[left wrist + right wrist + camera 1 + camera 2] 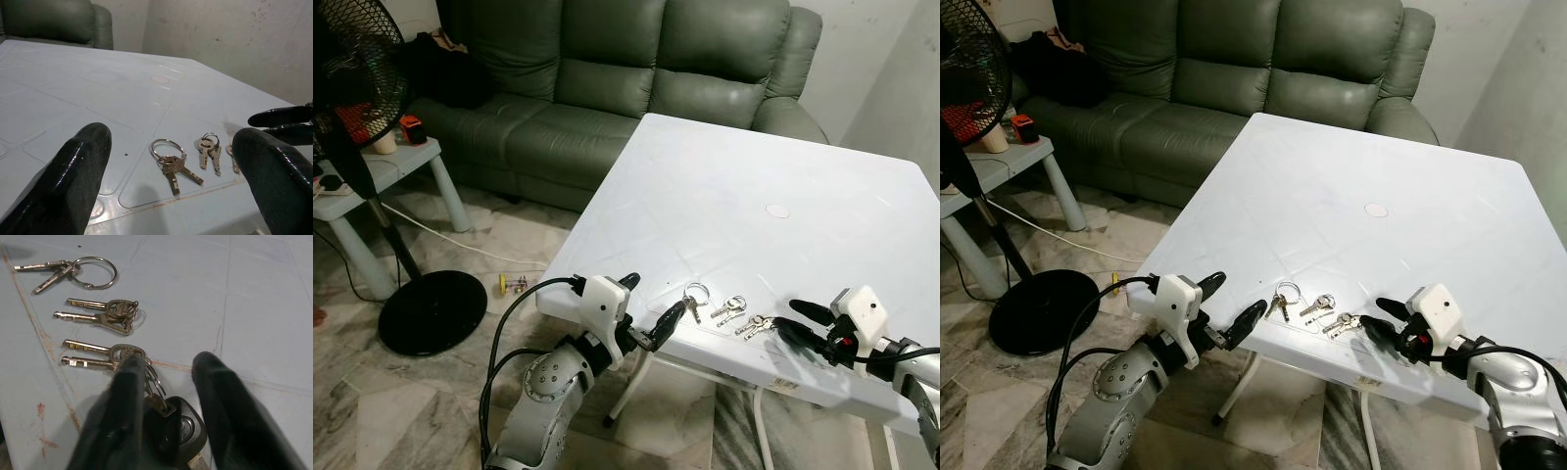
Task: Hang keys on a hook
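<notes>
Three key sets lie in a row near the front edge of the white table (754,186). The left set (695,294) has a large ring with two keys. The middle set (729,307) is a small pair. The right set (756,325) is joined to a black key fob (178,431). My left gripper (651,299) is open at the table's edge, facing the large-ring set (168,159) from a short way off. My right gripper (170,362) is open, and its fingers (122,406) straddle the black fob, low over the table.
A green sofa (607,78) stands behind the table. To the left are a standing fan (352,88) with a round black base (431,308), a small pale side table (401,162) and a cable on the marble floor. A small round mark (777,211) is on the tabletop.
</notes>
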Robot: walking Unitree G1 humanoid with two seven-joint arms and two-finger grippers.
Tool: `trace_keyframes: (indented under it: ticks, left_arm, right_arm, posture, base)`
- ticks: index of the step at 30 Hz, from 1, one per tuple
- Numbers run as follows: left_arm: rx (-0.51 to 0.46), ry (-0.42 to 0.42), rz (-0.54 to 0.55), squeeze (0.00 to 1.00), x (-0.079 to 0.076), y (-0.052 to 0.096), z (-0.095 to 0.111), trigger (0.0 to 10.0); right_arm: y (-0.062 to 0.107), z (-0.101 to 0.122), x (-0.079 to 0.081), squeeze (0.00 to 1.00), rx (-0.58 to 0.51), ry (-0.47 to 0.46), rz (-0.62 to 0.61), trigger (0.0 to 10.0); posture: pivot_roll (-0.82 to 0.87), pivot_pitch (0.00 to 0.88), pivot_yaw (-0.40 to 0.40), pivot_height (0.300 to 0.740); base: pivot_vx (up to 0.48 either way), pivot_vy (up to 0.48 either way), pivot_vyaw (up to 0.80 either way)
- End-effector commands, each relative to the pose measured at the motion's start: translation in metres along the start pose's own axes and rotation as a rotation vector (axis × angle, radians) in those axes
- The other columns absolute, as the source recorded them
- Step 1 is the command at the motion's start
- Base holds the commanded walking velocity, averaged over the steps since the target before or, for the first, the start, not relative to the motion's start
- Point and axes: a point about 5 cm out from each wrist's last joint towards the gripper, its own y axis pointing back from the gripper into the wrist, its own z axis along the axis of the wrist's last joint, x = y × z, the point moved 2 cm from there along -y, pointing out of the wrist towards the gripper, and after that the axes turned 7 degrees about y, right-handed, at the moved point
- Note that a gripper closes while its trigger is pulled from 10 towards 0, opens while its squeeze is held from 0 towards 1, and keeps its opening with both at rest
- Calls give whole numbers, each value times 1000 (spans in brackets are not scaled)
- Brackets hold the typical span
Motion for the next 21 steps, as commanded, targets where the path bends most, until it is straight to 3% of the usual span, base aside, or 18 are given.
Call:
trace_keyframes:
  ticks: [1,21]
  left_arm:
    - [-10,-25,-22,0,-4,-3,5,10000]
    - [-16,-22,-15,0,-2,-2,7,10000]
  right_arm:
    - [6,0,-5,0,0,6,-9,0]
    - [5,-1,-4,0,16,26,9,0]
  posture:
    - [38,13,-57,740]
    - [44,15,-58,740]
  base:
    - [0,0,0]
    - [0,0,0]
